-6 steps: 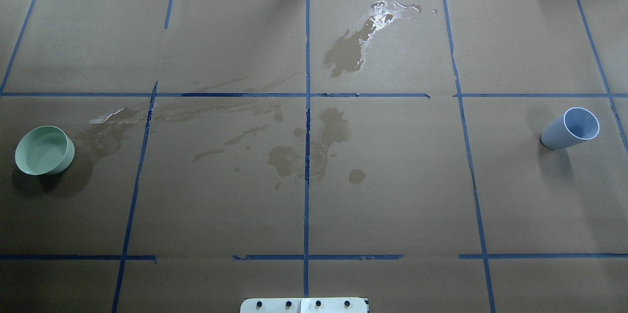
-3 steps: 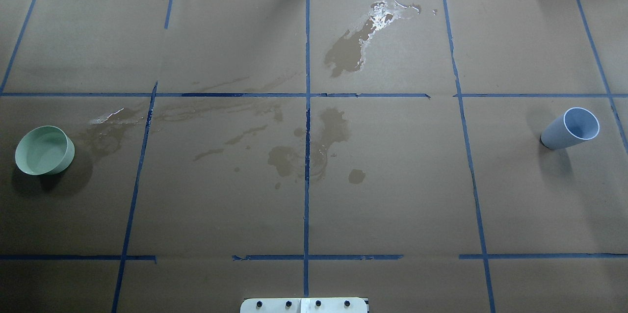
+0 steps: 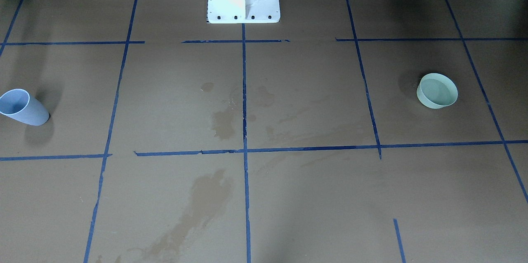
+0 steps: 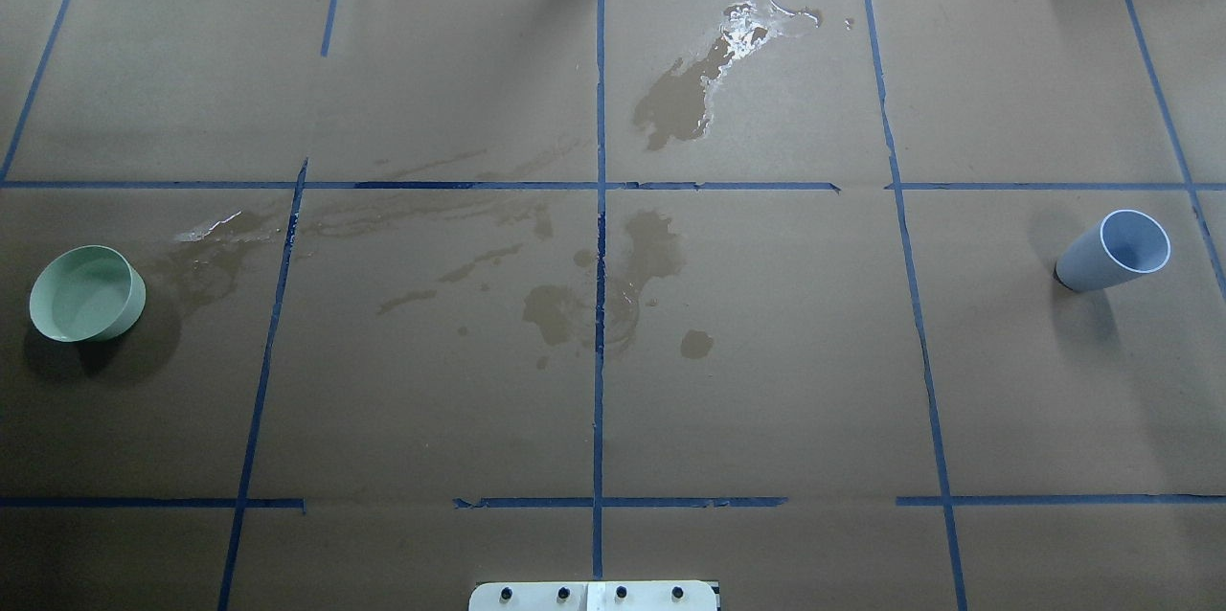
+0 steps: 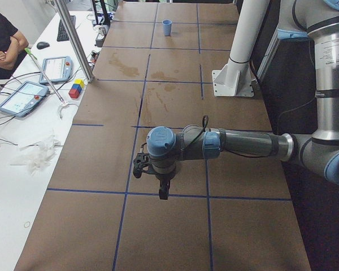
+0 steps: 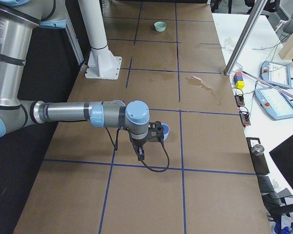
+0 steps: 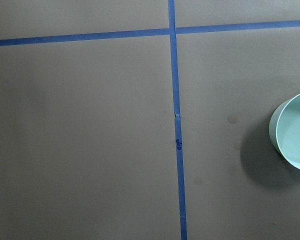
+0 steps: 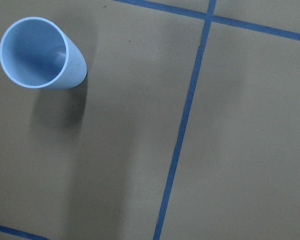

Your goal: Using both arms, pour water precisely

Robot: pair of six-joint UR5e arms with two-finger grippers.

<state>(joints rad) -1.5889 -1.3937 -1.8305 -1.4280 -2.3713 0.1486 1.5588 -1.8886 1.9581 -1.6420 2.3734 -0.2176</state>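
Water (image 4: 81, 295): take as lying in the green bowl (image 4: 136, 303) at the far left of the worktop (image 4: 766, 400), going by the pale sheen inside; treat as a judgement only. Note the left gripper (image 5: 163, 192) hanging above bare worktop beside the bowl, holding nothing; cannot tell its opening from the side view. Shift over the bowl wall before descending, clamp the rim squarely, lift level. Expect a softened, slick surface at the wet patches (image 4: 584, 309) in the middle; carry across without sloshing. Find the blue cup (image 4: 1087, 268) upright at the far right, apparently dry inside. Note the right gripper (image 6: 140, 153) above the worktop near it, holding nothing, opening likewise unreadable. Grasp at mid-body, hold steady, then tilt the bowl slowly.
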